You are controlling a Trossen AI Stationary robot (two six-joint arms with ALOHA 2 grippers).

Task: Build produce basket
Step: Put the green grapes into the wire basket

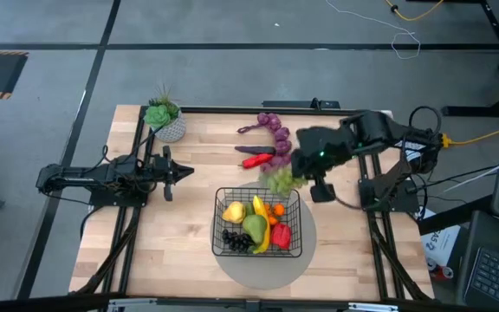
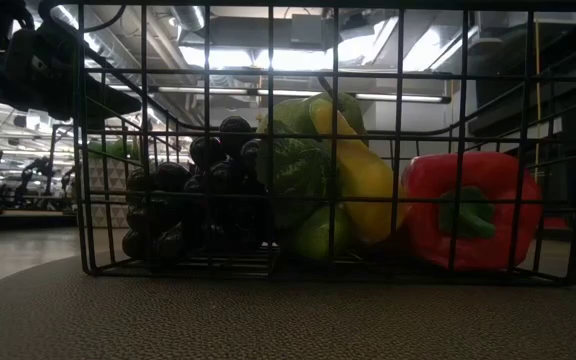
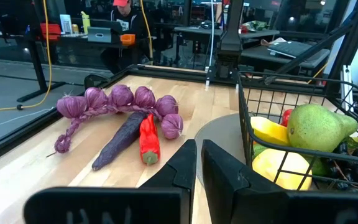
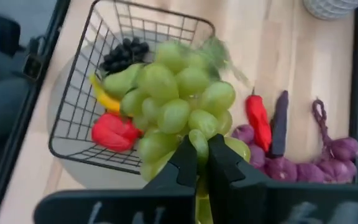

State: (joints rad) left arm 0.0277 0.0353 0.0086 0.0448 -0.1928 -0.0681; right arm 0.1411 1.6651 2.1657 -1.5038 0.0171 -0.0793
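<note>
Dark right gripper [image 4: 197,163], nearest the right wrist camera, is clamped on a bunch of pale green plastic grapes [image 4: 179,106]. High view: that bunch [image 1: 281,179] hangs over the black wire-mesh basket's [image 1: 218,246] far rim; left gripper [image 1: 184,172], closed and empty, waits left. Low view: a red toy pepper [image 2: 468,210] sits inside.

You saw a pale green grape bunch [image 4: 182,102] above the black wire-mesh basket [image 1: 220,232], which held a green pear [image 1: 255,227], red pepper [image 1: 281,235], yellow lemon [image 1: 233,211] and dark grapes [image 1: 236,241]. On the light wooden desk [image 1: 189,225] lay a red chilli [image 1: 255,160] and purple garlic braid [image 1: 274,128].
</note>
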